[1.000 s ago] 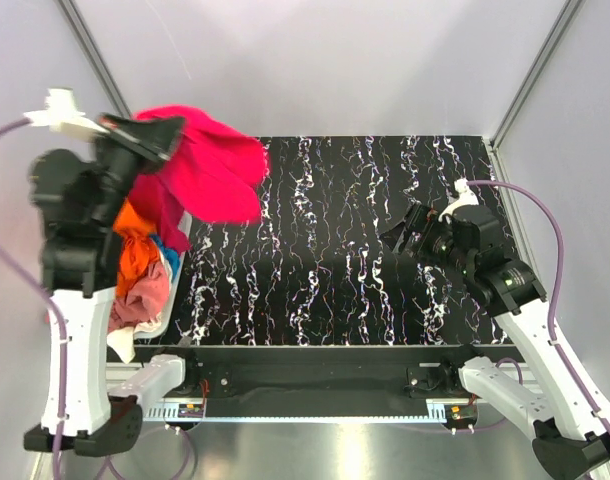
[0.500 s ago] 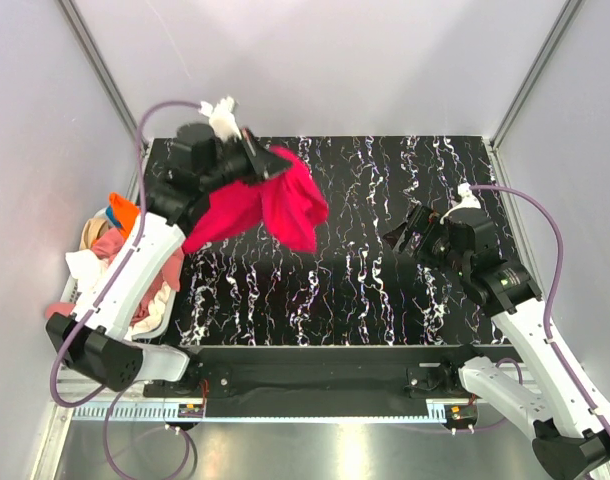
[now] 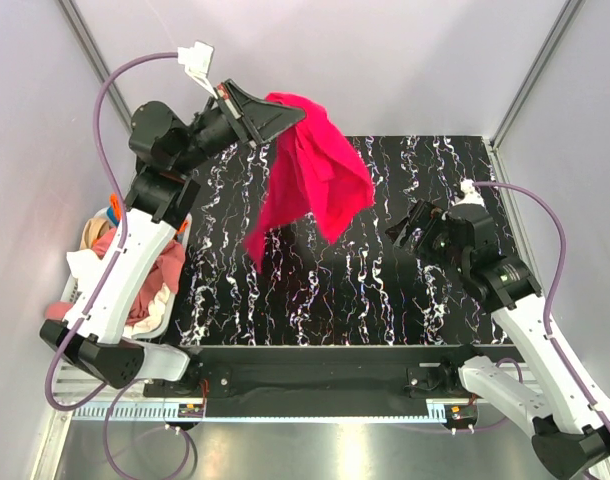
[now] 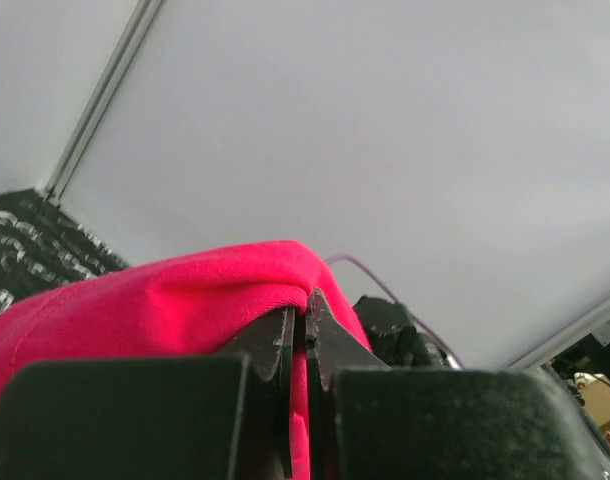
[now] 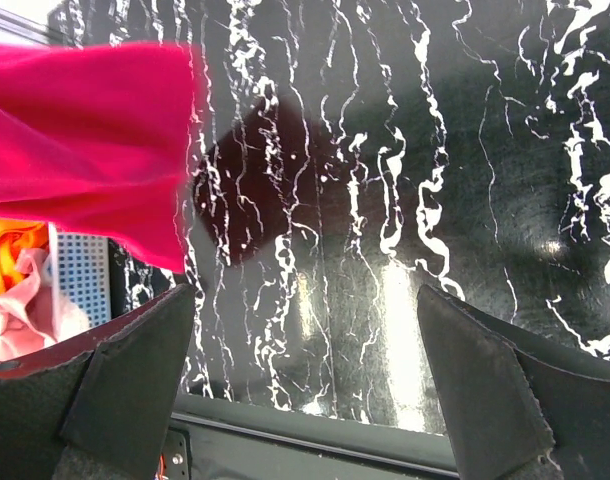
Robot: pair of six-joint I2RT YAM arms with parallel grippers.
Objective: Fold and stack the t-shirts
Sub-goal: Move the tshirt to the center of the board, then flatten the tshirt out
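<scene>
1. Since a second ago the red tee (image 3: 310,175) has swung from over the basket (image 5: 80,285) at the left edge out above the table (image 3: 435,170), carried by the left arm.
2. It now hangs in the air over the left-middle of the table, bunched at the top and trailing down in two loose flaps. The dark shadow under it in the right wrist view suggests it is clear of the surface.
3. Handling, as I judge it: light, soft, limp knit with no shape of its own. It drapes, swings and folds on itself, and is not fragile. One pinch gathers it.
4. Where to hold: a second grip on a free lower edge or corner would let both arms spread it. Which edge is hem or sleeve I cannot tell from the folds.
5. Left gripper (image 4: 306,315): pressed together, pinching a fold at the tee's top.
6. Right gripper (image 5: 305,330): spread wide, holding nothing, well above the table's right side, well apart from the tee.
7. Other tees (image 3: 135,285), orange, pink and white, lie heaped in the basket.
</scene>
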